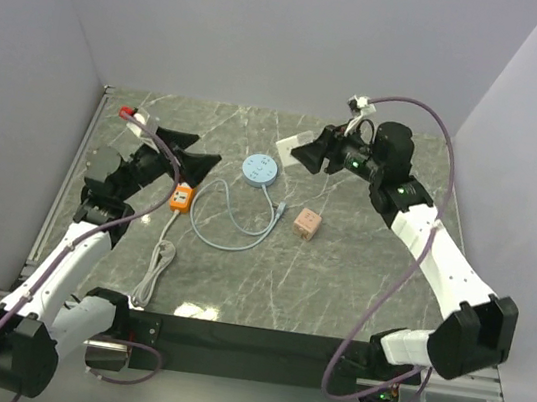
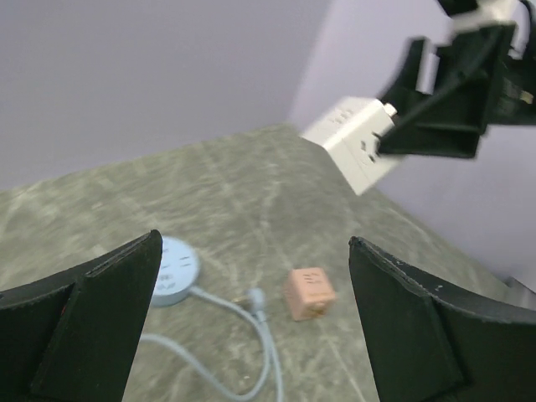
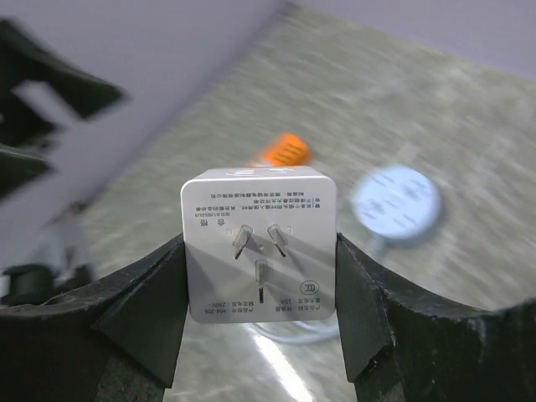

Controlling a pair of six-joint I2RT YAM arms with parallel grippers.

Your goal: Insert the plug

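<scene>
In the top view my right gripper is in the upper middle of the frame, lifted above the table. It is clamped on the white plug. In the right wrist view the square white body sits between the two black fingers, which press on its left and right sides. Its three metal prongs face the camera. In the left wrist view the same plug is in the upper right of the frame, up in the air and tilted.

My left gripper is in the upper left part of the top view. Its jaws are spread wide and released, and in its own wrist view I see the table between them.

The round light-blue socket block lies flat on the table near the centre of the top view, between the two grippers. A light-blue cable leaves it and makes a loop below it. The loop ends at a small connector. A pink cube lies just to the right of this connector. An orange block lies just below the left gripper, and a grey cord goes from it toward the bottom of the frame.
</scene>
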